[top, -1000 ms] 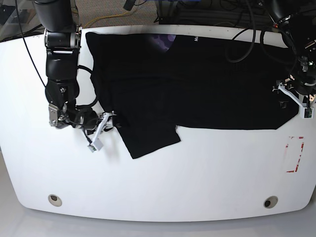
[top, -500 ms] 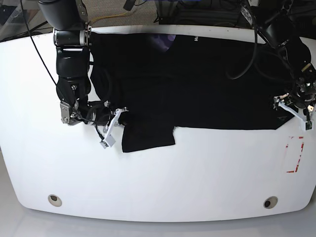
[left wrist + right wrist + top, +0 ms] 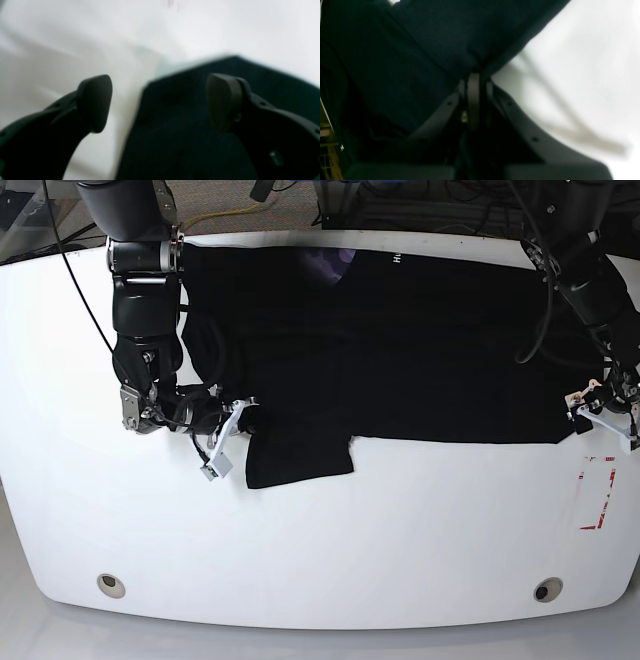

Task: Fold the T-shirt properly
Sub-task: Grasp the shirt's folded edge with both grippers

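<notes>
The right gripper [image 3: 236, 423] has the sleeve of the T-shirt [image 3: 400, 350] pinched tight; in its wrist view the jaws are closed flat together with black cloth bunched at their tips. A second ago that sleeve flap splayed out at an angle across the white surface [image 3: 320, 540]. Now its edges sit squarer and closer under the body of the shirt, and since half a second ago it has hardly shifted, so the inward drag looks about finished or paused.

The left gripper [image 3: 603, 406] has changed more. It has drifted outward and a little down, and it now sits right at the shirt's corner on its own side. Its wrist view shows the jaws spread wide with nothing between them, one finger [image 3: 95, 102] over bare surface and the other over cloth, the corner point just ahead of them.

The shirt itself lies spread across the far half of the surface, print mostly hidden, with a sliver of purple beside the white lettering [image 3: 397, 257].

My guess is the left arm is lining up a grip on that corner, while the sleeve fold awaits release.
</notes>
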Available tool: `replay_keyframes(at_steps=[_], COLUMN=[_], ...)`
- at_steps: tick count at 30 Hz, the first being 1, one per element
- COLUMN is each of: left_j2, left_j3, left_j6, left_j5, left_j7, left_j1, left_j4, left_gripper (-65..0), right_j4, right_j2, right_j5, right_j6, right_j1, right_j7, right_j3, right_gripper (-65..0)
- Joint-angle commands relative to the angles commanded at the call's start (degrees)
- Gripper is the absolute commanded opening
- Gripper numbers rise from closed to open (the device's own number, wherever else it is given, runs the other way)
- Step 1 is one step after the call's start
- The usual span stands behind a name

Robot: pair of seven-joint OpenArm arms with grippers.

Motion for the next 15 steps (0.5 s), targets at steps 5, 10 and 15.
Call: replay_keyframes(at_steps=[5,10,15], left_j2=[0.09,0.35,1.85], left_j3=[2.29,2.9,2.81], left_j6=[-3.6,-4.04,-4.04], left_j5=[0.0,0.0,0.26], left_j7=[-1.93,-3.08,-6.77], left_j1=[-0.26,-0.26,-0.18], left_j4=[-1.85,-2.02,-1.41], left_gripper=[-10.6,-34.0,-56.8], right_j4=[0.09,0.18,0.18], right_j2=[-0.09,0.09,0.35], right_j5=[0.0,0.0,-0.09], right_j6=[0.0,0.0,0.0], right_j1=[0.0,0.44,2.02], right_j7=[0.0,-0.09,-0.26], right_j3=[0.0,0.0,0.0], right_gripper=[-65.0,-65.0,-65.0])
